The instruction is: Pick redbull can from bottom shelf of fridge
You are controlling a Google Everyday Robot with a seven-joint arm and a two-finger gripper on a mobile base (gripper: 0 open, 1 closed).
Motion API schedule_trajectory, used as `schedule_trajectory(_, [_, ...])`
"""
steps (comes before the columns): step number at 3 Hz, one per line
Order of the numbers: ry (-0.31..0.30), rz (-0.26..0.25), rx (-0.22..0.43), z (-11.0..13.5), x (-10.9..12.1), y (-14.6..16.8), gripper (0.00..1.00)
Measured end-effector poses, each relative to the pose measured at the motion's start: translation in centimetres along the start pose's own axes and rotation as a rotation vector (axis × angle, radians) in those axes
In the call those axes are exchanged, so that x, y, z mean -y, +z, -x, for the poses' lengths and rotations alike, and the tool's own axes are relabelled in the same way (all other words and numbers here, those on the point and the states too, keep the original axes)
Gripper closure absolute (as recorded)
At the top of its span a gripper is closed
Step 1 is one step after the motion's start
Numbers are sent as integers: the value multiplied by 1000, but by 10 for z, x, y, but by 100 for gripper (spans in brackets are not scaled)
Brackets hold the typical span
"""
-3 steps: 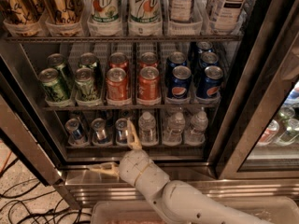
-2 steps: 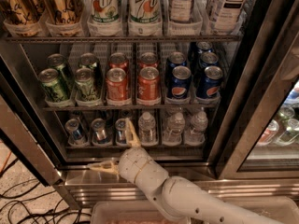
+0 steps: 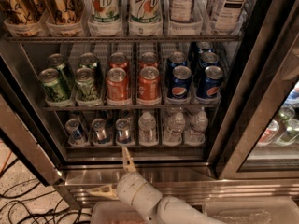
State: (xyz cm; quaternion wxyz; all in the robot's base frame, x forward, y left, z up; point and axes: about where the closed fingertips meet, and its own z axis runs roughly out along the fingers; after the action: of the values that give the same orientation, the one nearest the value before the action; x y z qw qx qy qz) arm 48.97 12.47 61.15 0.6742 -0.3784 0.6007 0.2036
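The fridge (image 3: 233,125) stands open, with drinks on wire racks. On the bottom shelf (image 3: 159,147), three slim blue-and-silver redbull cans (image 3: 123,130) stand in the left lanes, with small water bottles (image 3: 175,126) to their right. My gripper (image 3: 106,171) is below and in front of the shelf, over the steel sill. It is open and empty: one finger (image 3: 126,158) points up toward the rightmost redbull can, the other (image 3: 100,192) points left. Neither finger touches a can.
The middle rack holds green, orange and dark-blue Pepsi cans (image 3: 180,81). The top rack holds bottles and 7Up (image 3: 145,6). The dark door edge (image 3: 254,101) is at the right, with a second cooler behind it. Cables (image 3: 23,204) lie on the floor at the left.
My gripper has dropped down and back from the bottom shelf's front edge toward the sill. It stays open. The cans have not moved.
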Motion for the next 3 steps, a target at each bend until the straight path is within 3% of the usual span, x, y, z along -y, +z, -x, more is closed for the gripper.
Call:
schedule_trajectory(1, [2,0,1,-1,-1,0,0])
schedule_trajectory(3, [20,3,-7,-2,18,39,0])
